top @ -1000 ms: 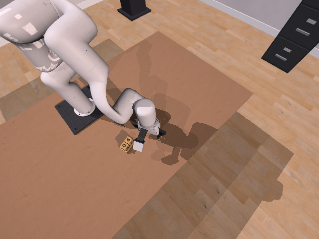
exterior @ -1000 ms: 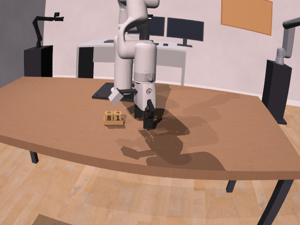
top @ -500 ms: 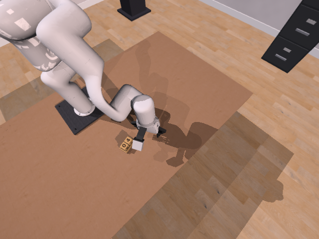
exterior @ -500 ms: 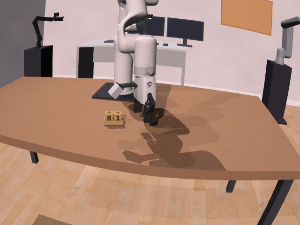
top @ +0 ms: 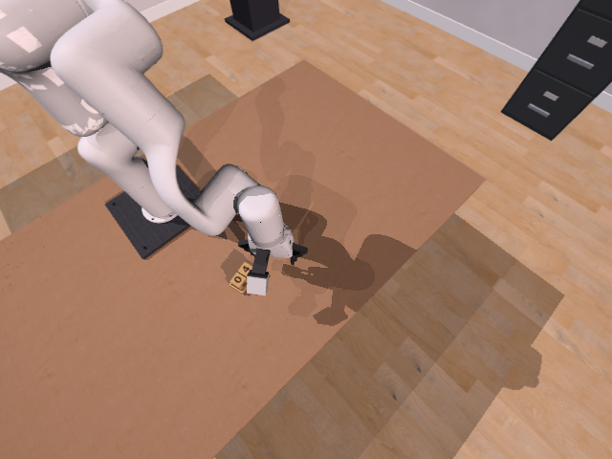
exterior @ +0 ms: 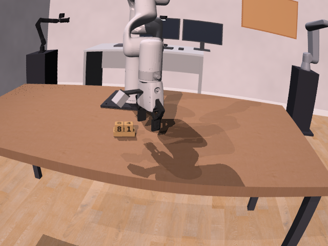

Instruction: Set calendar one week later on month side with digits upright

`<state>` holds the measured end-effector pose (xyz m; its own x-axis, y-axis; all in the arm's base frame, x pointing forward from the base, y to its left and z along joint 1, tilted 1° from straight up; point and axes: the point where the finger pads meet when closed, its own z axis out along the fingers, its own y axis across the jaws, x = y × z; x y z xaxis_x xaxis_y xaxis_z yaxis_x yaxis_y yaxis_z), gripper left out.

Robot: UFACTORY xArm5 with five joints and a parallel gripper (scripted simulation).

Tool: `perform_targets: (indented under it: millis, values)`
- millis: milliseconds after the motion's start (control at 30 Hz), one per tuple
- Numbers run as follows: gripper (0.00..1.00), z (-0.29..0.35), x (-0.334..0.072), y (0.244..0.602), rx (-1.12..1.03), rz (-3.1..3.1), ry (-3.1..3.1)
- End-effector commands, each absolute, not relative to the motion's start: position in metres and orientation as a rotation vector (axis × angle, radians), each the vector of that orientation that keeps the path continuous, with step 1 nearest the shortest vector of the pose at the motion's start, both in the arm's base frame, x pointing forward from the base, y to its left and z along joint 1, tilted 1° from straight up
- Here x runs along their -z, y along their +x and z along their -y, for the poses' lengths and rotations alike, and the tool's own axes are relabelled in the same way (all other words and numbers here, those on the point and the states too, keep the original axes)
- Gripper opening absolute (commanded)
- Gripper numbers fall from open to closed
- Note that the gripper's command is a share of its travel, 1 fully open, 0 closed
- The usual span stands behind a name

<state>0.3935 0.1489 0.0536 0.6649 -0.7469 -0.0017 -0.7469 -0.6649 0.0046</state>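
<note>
The small wooden calendar (exterior: 124,129) stands on the table, a tray holding two cubes side by side. In the exterior view, the left cube (exterior: 119,128) shows 8 and the right cube (exterior: 128,128) shows 1 on the near side. Their tops read 0 and 4, as the top view also shows on the calendar (top: 240,276). I cannot make out a month name. My gripper (exterior: 149,121) is open and empty. It hangs low over the table just right of the calendar, apart from it. In the top view the gripper (top: 288,257) is mostly hidden under the wrist.
A white box (exterior: 119,98) on a black bracket sticks out from my wrist above the calendar and covers its right end in the top view (top: 257,285). The arm's black base plate (top: 146,217) lies behind. The table's near edge (exterior: 159,185) is in front.
</note>
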Motion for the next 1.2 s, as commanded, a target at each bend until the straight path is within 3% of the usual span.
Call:
perform_targets:
  millis: [0,1167]
  values:
    - [1.0,-0.131,-0.055,0.387,-0.001,1.217,2.897]
    - [1.0,-0.068,-0.056,0.358,-0.003,0.696,3.064]
